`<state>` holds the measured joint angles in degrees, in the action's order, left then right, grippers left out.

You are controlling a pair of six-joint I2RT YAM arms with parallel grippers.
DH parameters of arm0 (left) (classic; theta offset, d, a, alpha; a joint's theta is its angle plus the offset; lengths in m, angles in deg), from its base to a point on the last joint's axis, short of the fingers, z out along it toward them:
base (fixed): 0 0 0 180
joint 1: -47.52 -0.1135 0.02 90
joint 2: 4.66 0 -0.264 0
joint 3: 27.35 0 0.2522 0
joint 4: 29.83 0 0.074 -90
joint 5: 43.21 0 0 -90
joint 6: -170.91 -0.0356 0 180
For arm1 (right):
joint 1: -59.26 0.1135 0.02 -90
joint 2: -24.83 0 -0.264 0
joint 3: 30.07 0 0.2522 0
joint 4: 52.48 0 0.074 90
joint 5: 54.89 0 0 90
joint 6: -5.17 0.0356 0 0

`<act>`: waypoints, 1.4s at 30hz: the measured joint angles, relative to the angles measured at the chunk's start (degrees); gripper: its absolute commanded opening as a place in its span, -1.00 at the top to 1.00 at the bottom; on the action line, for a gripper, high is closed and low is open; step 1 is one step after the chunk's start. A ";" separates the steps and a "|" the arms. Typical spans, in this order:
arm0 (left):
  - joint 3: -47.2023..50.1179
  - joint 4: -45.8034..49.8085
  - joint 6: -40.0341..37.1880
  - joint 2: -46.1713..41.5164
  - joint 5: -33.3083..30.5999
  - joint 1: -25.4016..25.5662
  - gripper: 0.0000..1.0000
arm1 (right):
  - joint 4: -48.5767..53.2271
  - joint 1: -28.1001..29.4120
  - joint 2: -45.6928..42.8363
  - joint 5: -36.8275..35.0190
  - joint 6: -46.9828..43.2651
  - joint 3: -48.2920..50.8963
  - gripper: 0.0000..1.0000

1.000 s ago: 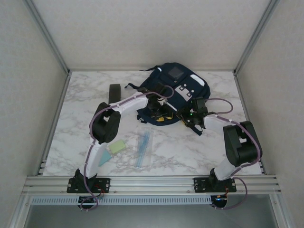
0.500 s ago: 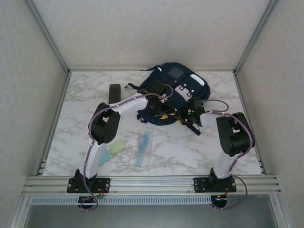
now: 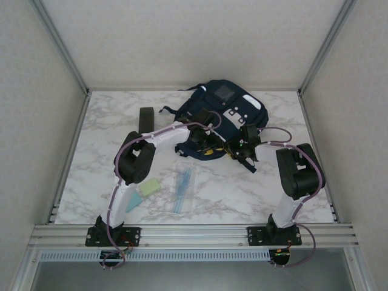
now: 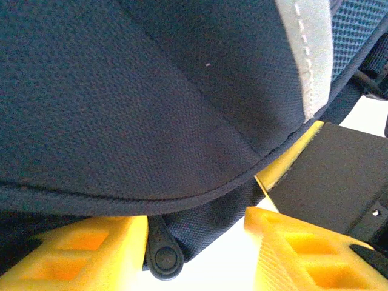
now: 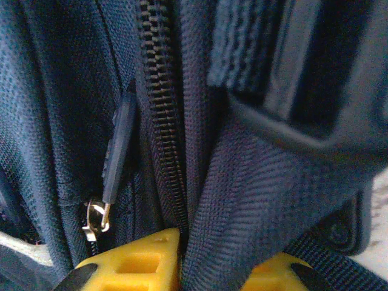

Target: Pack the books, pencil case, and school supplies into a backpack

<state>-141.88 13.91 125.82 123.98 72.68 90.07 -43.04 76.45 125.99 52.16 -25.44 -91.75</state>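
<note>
right pincer (image 5: 215, 267) is pinching a fold of the backpack (image 3: 224, 115) sitting far-middle on the desk (image 3: 242, 194), left pincer (image 4: 194, 248) is hovering half open astride its hem, so a hard tug is risking the fabric slipping out.

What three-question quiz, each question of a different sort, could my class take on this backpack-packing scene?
1. True or false: the clear pencil case lies on the table, outside the backpack.
2. Multiple choice: what sits between the fingers of the right end effector? A) a fold of navy backpack fabric; B) an orange booklet; C) nothing.
3. Fill in the blank: in the top view, the pale green pad lies to the ____ of the pencil case.

Key: 1 true; 2 A; 3 left.
</note>
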 measured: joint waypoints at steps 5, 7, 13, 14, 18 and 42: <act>0.87 -0.81 0.07 -0.28 -1.31 0.42 0.19 | 0.00 0.24 0.00 -0.35 0.00 0.00 0.68; 0.87 -0.02 -1.31 -0.31 -2.89 0.79 0.30 | 0.00 0.33 -0.02 -0.55 0.00 0.00 0.68; -0.17 3.21 -7.34 -0.31 -9.33 2.43 0.40 | 0.00 0.33 -0.02 -0.52 0.00 0.00 0.68; -0.33 3.56 -8.04 -0.31 -10.08 2.62 0.40 | 0.00 0.33 -0.02 -0.52 0.00 0.00 0.68; -0.98 5.35 -11.06 -0.31 -12.96 3.43 0.39 | 0.02 0.37 -0.11 -0.76 -0.02 0.00 0.68; -0.37 9.77 -15.39 -3.15 -18.03 1.68 1.00 | 0.85 1.81 -0.68 -1.42 -1.75 -0.55 1.00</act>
<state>-142.25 23.68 110.43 120.83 54.65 91.75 -42.19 78.27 125.32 50.74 -27.18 -92.30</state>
